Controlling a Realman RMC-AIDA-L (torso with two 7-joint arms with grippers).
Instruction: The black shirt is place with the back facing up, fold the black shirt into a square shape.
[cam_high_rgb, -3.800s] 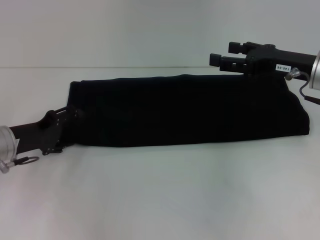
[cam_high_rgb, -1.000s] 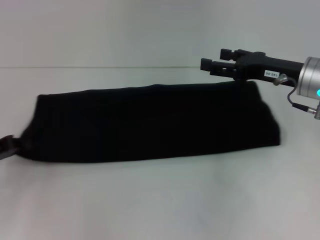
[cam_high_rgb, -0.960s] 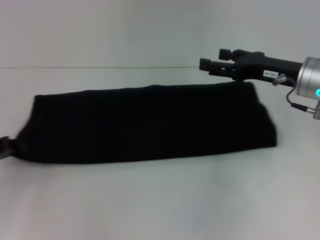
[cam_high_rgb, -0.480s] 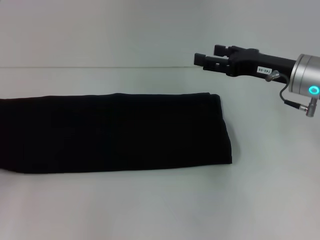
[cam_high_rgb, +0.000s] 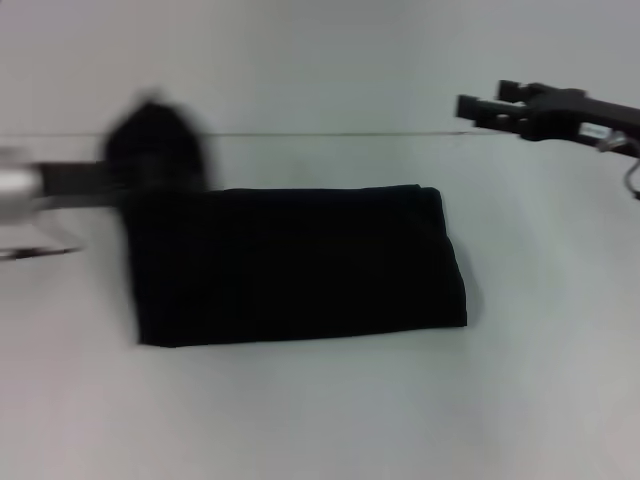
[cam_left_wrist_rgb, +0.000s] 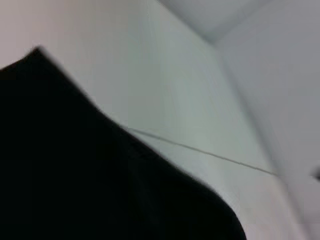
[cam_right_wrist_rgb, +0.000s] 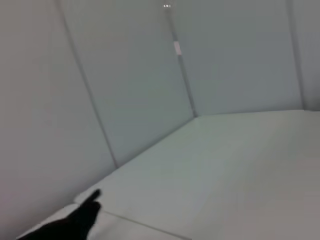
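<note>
The black shirt (cam_high_rgb: 300, 265) lies on the white table (cam_high_rgb: 320, 400) as a long folded band, its right end flat. Its left end is raised and blurred where my left gripper (cam_high_rgb: 155, 140) holds it above the band, the arm reaching in from the left. Black fabric (cam_left_wrist_rgb: 75, 175) fills the lower part of the left wrist view. My right gripper (cam_high_rgb: 485, 100) hovers open and empty at the far right, above the seam across the table and apart from the shirt.
A pale wall (cam_high_rgb: 320, 60) rises behind the table's far edge. In the right wrist view there is only table, wall panels and a small dark shape (cam_right_wrist_rgb: 75, 222) that I cannot identify.
The shirt's left end, earlier stretched past the picture's left edge, has been lifted and carried to the right by my left gripper. My right gripper has drawn back to the right.
</note>
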